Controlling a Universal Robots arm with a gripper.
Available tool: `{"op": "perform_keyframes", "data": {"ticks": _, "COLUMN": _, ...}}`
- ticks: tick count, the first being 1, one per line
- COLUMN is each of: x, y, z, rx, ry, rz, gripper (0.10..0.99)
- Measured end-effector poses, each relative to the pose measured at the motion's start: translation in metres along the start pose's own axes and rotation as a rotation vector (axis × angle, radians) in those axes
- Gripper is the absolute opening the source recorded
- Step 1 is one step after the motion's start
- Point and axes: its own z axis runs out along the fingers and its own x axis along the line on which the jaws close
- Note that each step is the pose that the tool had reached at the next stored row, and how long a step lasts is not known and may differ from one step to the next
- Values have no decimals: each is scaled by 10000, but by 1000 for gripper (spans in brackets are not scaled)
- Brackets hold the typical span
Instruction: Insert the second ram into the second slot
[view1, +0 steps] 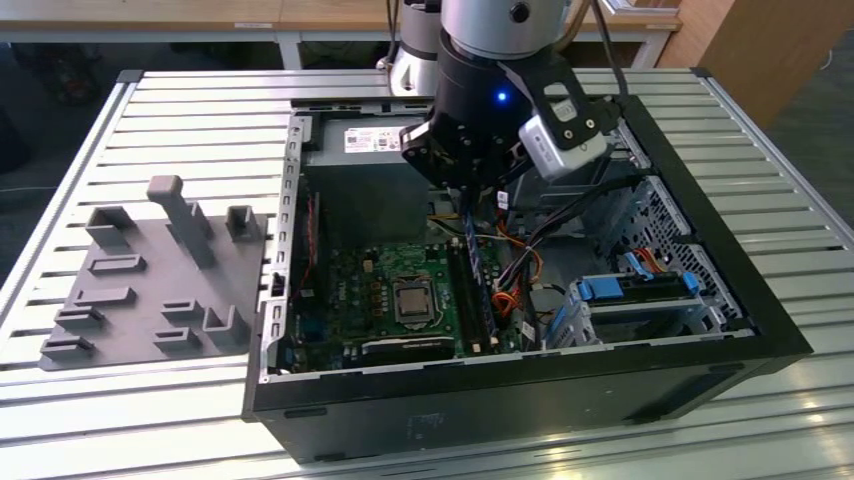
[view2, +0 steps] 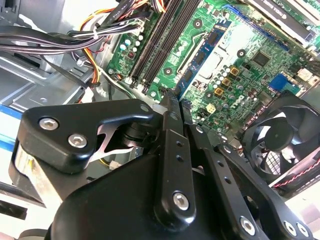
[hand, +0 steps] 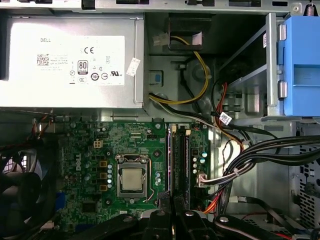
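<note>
My gripper (view1: 469, 203) reaches down into the open computer case (view1: 534, 410), over the green motherboard (view1: 360, 290). It is shut on the second ram (view1: 473, 245), a thin blue-green strip that hangs edge-down from the fingers. In the first wrist view the ram (hand: 170, 160) shows as a narrow line running lengthwise along the dark memory slots (hand: 186, 165), with the gripper (hand: 171, 205) clamped on its top edge. The second wrist view shows the gripper (view2: 177, 97) pressed together, close to the end of the slots (view2: 155, 45). Whether the ram touches a slot is hidden.
A silver power supply (hand: 70, 55) fills the case's far end. The CPU socket (hand: 132, 180) lies beside the slots, and a black fan (view2: 285, 135) sits past it. Cable bundles (hand: 250, 160) and a blue drive-bay clip (hand: 300, 65) crowd the other side. A grey fixture plate (view1: 147, 280) lies on the table.
</note>
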Motion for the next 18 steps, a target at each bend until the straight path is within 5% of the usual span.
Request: {"op": "perform_keyframes", "data": {"ticks": 18, "x": 1, "y": -2, "z": 65, "rx": -1, "ry": -2, "rz": 39, "gripper": 137}}
